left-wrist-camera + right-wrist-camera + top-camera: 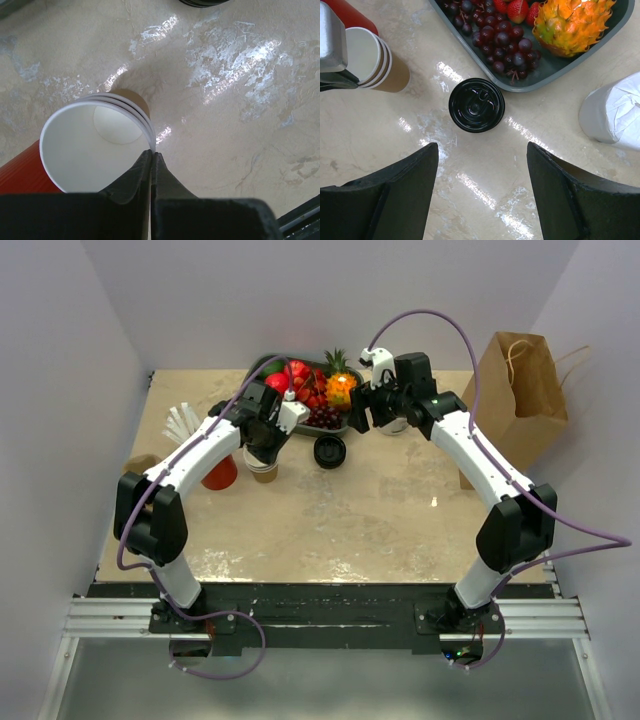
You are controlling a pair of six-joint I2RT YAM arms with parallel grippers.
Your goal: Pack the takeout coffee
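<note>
The right fingers [481,150] are spread wide and hold nothing. They hang over the tabletop [470,200], and a small stack of black cup lids sits just past their tips, not touching them. From above I see only its round black top.

I think the takeout coffee will feel light. A paper cup is soft and bends if you squeeze it hard, and the plastic lid looks smooth and slippery. A lid can also pop off, so I would not lift it by the lid. I would hold it by the sides, a bit under the lid, gently, and keep it straight up so nothing spills.

The left fingers [151,155] are pinched almost shut. They hold the thin rim of a stack of open brown cups [90,145], one finger inside and one outside. These cups are white inside, empty, and have no lid.

A red cup [20,170] stands right beside that stack, and it has white straws [180,422] in it. Behind the black lids is a dark tray [560,72] of fruit, very near it. A white wrapped thing [612,112] lies to one side. The paper bag [520,390] stands open far off, at the right edge of the tabletop. The coffee is not in it yet.
</note>
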